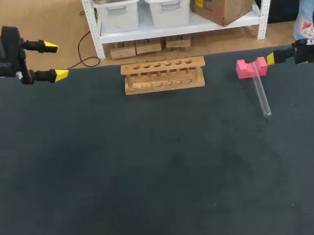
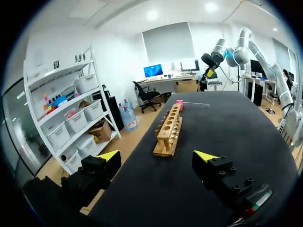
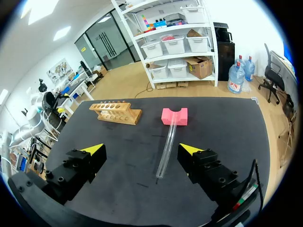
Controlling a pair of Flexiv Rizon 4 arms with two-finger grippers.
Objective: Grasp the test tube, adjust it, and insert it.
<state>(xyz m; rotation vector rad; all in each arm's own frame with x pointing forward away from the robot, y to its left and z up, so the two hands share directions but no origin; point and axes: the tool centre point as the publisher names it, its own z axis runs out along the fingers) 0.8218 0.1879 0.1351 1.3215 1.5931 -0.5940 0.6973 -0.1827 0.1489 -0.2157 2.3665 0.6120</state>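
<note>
1. Yellow-tipped, your right gripper (image 3: 142,150) stood wide open and empty above the table (image 3: 227,123). The test tube (image 3: 165,151) lay ahead of it, untouched.
2. That tube leaned with one end in the notch of the pink block (image 3: 174,116) and its other end down on the dark tabletop. It was well apart from the wooden rack (image 3: 116,112).
3. To grasp it well, you would have done best to bring the fingers down across the tube's length, near its middle, and close them softly. It looked like glass, round and apt to roll or slip off the block.
4. Your left gripper (image 2: 158,156) was open just as wide and held nothing. It was far from the tube and faced the rack end-on.
5. Counted: one tube, one block, one rack with six holes along its top, and two grippers.
</note>
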